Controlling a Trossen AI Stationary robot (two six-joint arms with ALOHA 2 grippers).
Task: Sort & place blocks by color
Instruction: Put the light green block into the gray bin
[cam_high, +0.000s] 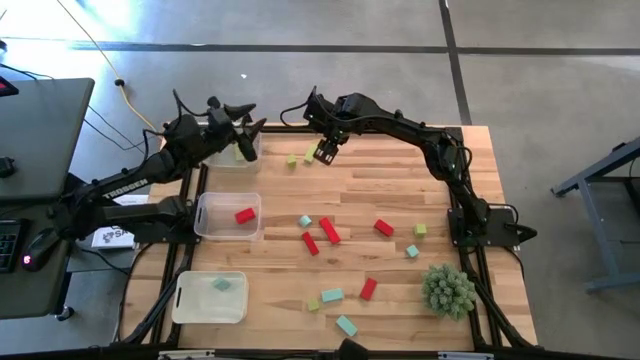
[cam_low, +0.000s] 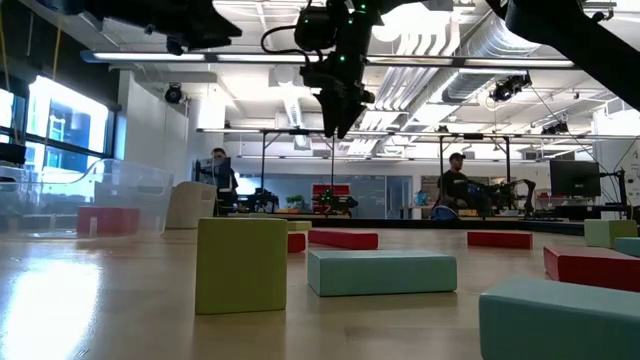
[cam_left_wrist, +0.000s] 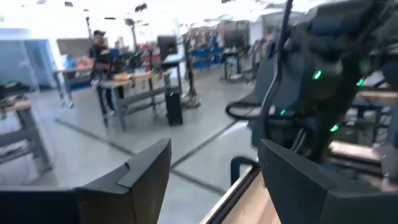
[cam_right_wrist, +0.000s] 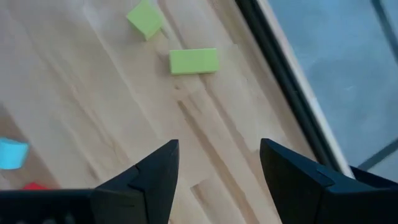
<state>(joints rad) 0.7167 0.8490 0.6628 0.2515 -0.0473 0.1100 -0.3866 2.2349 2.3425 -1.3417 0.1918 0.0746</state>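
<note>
Seen against the spiky green plant ball (cam_high: 448, 290) at the table's near right corner, teal blocks (cam_high: 332, 295) and a red block (cam_high: 368, 289) lie just to its left on the wooden table (cam_high: 400, 180), with another teal block (cam_high: 346, 326) nearer the front edge. Across from the plant, the nearest clear bin (cam_high: 210, 298) holds a teal piece. Farther back, red blocks (cam_high: 329, 231) and yellow-green cubes (cam_high: 421, 230) are scattered mid-table; the middle bin (cam_high: 228, 216) holds a red block (cam_high: 244, 215). Farthest from the plant, the right gripper (cam_high: 325, 152) hangs above the table beside two yellow-green blocks (cam_right_wrist: 193, 61), jaws apart and empty. The left gripper (cam_high: 243, 131) hovers over the far bin (cam_high: 238, 156), which holds a yellow-green block (cam_high: 243, 153); its fingers (cam_left_wrist: 134, 180) stand wide with nothing between them. People sit at benches in the room beyond.
</note>
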